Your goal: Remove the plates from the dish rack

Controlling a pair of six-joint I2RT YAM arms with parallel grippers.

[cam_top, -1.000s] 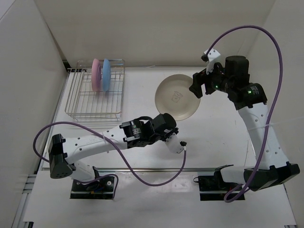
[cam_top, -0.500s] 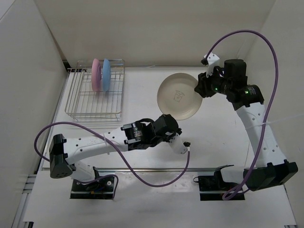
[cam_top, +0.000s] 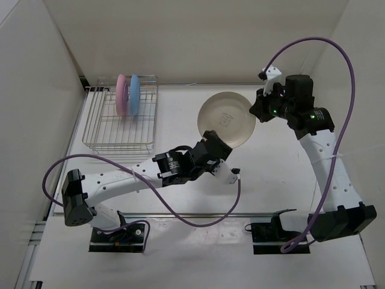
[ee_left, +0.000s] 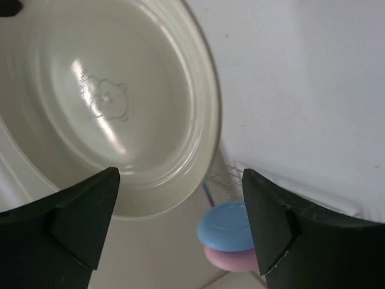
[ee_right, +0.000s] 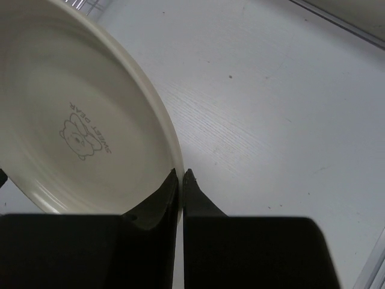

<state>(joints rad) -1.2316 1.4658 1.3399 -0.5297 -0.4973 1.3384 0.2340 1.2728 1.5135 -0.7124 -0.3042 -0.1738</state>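
The cream plate (cam_top: 225, 120) hangs tilted over the table's middle, its printed face toward the camera. My right gripper (cam_top: 254, 110) is shut on its right rim; in the right wrist view the gripper (ee_right: 182, 173) pinches the edge of the cream plate (ee_right: 78, 120). My left gripper (cam_top: 219, 146) sits at the plate's lower edge, open; in the left wrist view the gripper (ee_left: 180, 223) has the cream plate (ee_left: 108, 102) just beyond its spread fingers, untouched. The pink plate (cam_top: 122, 94) and blue plate (cam_top: 135, 94) stand upright in the dish rack (cam_top: 96, 129) at far left.
White walls close in the table at the back and both sides. Purple cables loop from both arms, one lying on the table near the left arm (cam_top: 198, 220). The blue plate (ee_left: 228, 226) and pink plate (ee_left: 231, 260) show far off between the left fingers.
My right gripper has shut on the cream plate's right rim. My left gripper has opened, letting go of the plate, and shifted slightly up toward it.
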